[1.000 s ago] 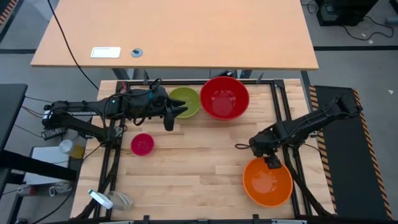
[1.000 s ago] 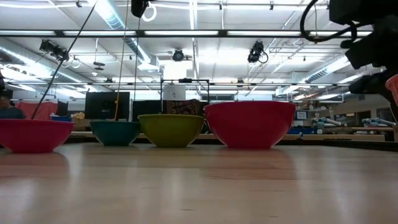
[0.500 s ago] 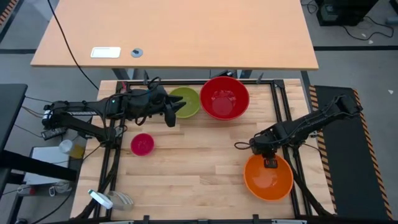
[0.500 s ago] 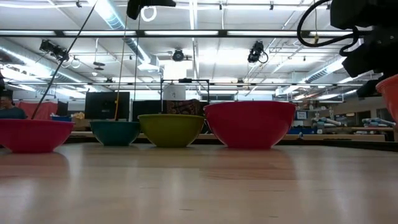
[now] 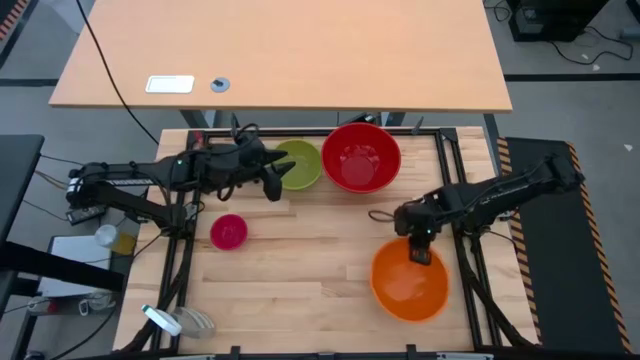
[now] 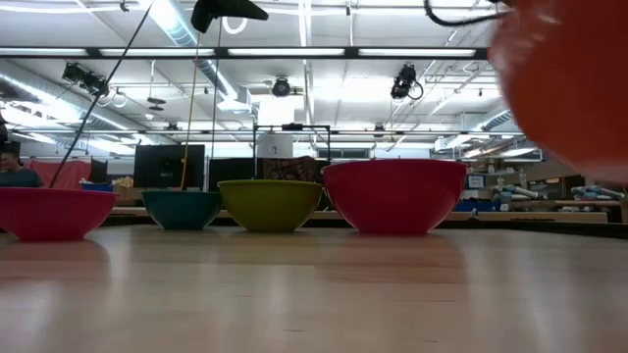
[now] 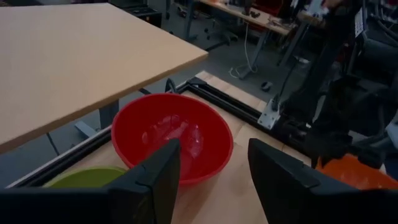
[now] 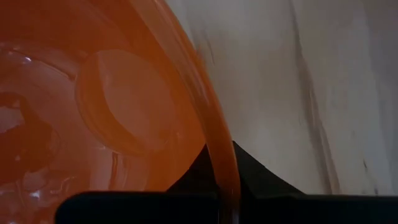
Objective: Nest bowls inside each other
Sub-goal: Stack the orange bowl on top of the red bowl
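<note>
My right gripper (image 5: 420, 254) is shut on the orange bowl (image 5: 408, 282), which hangs near the table's right side and fills the low view's upper right (image 6: 569, 88). The red bowl (image 5: 360, 157) and the yellow-green bowl (image 5: 300, 165) stand side by side at the far edge. The magenta bowl (image 5: 229, 231) stands alone at the left. The blue bowl (image 6: 182, 208) shows only in the low view, left of the yellow-green one. My left gripper (image 5: 282, 180) hovers open above the yellow-green bowl's left side, high over the table (image 7: 214, 180). My right gripper pinches the orange bowl's rim (image 8: 222, 163) on its far side, one finger inside the bowl and one outside. The fingers come steeply from above. The bowl hangs below them, lifted clear of the table and tilted.
A black frame (image 5: 455, 200) runs along the table's edges. A light wooden desk (image 5: 280, 50) stands beyond the far edge. Small clutter (image 5: 170, 320) lies at the near left corner. Bare wood (image 5: 310, 260) lies across the table's middle.
My right gripper has shut on the orange bowl's rim, risen and gone toward the table's left. The bowl has come off the table, tilted, and shifted left with it. My left gripper has turned a little in place.
</note>
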